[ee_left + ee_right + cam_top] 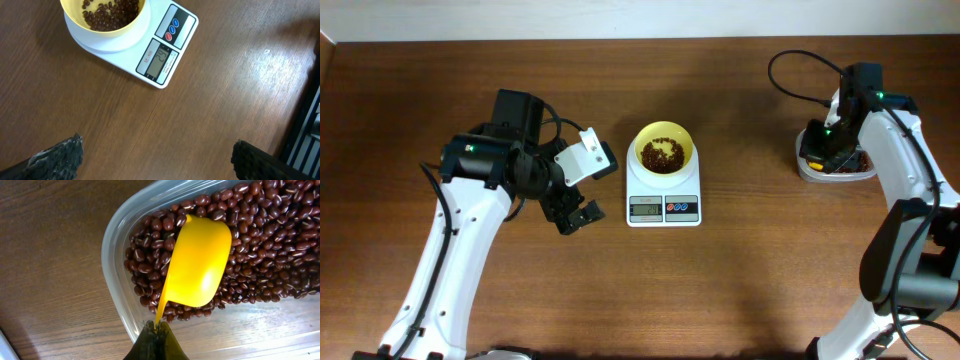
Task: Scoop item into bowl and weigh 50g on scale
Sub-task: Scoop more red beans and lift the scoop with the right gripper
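Note:
The pale yellow bowl (665, 152) stands on the white scale (663, 195) at mid-table and holds a layer of dark red-brown beans (661, 154). In the left wrist view the bowl (107, 25) and the scale (162, 55) lie at the top, the display lit. My left gripper (574, 216) is open and empty over bare table left of the scale; its fingers (156, 161) show wide apart. My right gripper (157, 332) is shut on the handle of a yellow scoop (197, 265), which lies on its side on the beans (270, 240) in the clear tub (117, 245).
The clear tub (835, 165) stands at the far right of the wooden table, under my right arm. A black cable loops behind it. Bare wood lies between the scale and the tub.

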